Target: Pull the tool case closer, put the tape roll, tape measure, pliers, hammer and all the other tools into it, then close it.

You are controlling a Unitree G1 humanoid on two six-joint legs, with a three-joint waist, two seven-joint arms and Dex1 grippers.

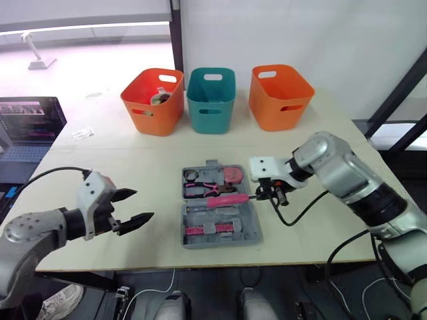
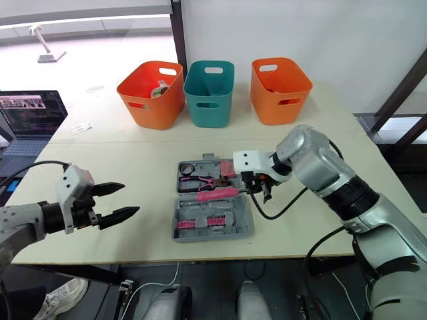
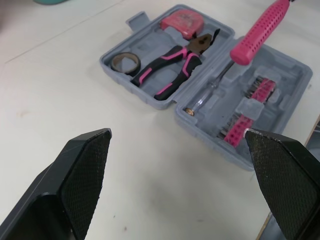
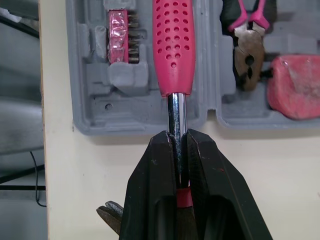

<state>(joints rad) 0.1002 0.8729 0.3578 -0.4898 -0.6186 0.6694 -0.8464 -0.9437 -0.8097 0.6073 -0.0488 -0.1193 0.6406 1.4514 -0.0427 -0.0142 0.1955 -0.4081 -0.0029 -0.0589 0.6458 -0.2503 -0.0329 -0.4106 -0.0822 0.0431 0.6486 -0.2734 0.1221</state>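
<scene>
The grey tool case lies open near the table's front edge. Its far half holds the tape roll, the black-and-pink pliers and the pink tape measure. The near half holds a screwdriver and pink bit strips. My right gripper is shut on the hammer's metal shaft just off the case's right side. The hammer's pink handle reaches across the middle of the case. My left gripper hovers open to the left of the case with nothing between its fingers.
At the back of the table stand an orange bin with an item inside, a teal bin and another orange bin. A laptop sits off the table's left side. A black cable hangs from my right arm.
</scene>
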